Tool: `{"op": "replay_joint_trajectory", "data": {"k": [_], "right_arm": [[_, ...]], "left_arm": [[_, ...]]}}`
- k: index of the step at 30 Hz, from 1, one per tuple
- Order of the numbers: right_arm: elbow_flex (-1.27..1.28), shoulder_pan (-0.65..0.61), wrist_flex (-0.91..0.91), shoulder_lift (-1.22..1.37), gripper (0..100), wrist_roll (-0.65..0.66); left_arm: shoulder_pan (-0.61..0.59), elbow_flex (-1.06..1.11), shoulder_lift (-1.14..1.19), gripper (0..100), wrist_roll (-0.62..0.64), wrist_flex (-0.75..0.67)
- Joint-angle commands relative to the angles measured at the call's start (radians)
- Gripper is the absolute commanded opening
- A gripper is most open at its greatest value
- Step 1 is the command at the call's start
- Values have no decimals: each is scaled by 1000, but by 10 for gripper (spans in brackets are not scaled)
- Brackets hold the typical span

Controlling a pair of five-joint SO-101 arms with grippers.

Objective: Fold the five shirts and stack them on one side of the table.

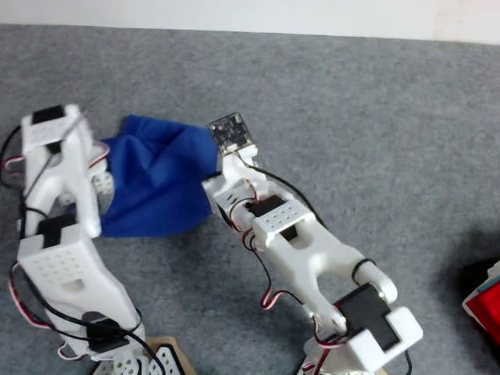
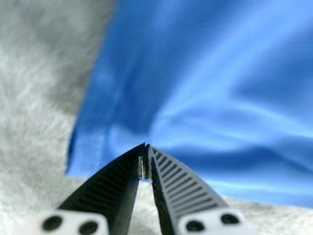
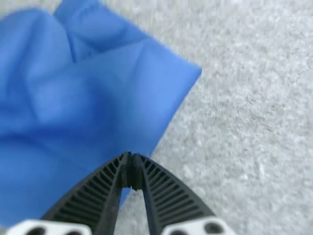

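— Left gripper (image 2: 145,162)?
— Ribbed black tips pressed together at the nine o'clock edge of the blue shirt (image 1: 160,180).
— Right gripper (image 3: 132,171)?
— Closed likewise, at the three o'clock edge. Cannot tell whether cloth is caught.
— The shirt itself?
— Lies rumpled and soft toward ten o'clock on the fuzzy grey table (image 1: 375,117).

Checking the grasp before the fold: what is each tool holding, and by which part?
The left tool is shut on nothing; the right tool seems shut on the blue shirt, pinching it at its edge.
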Motion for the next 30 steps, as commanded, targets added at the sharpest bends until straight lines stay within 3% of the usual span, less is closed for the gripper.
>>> {"op": "replay_joint_trajectory", "data": {"k": [1, 10, 18, 30], "right_arm": [[-102, 8, -45, 59, 9, -35], [-529, 7, -42, 387, 7, -52], [-535, 38, 81, 352, 7, -49], [-552, -2, 94, 335, 7, -51]], "left_arm": [[71, -113, -58, 5, 91, 3], [42, -97, -19, 5, 233, -195], [54, -97, 84, 5, 253, -353], [53, -150, 165, 5, 250, -359]]}}
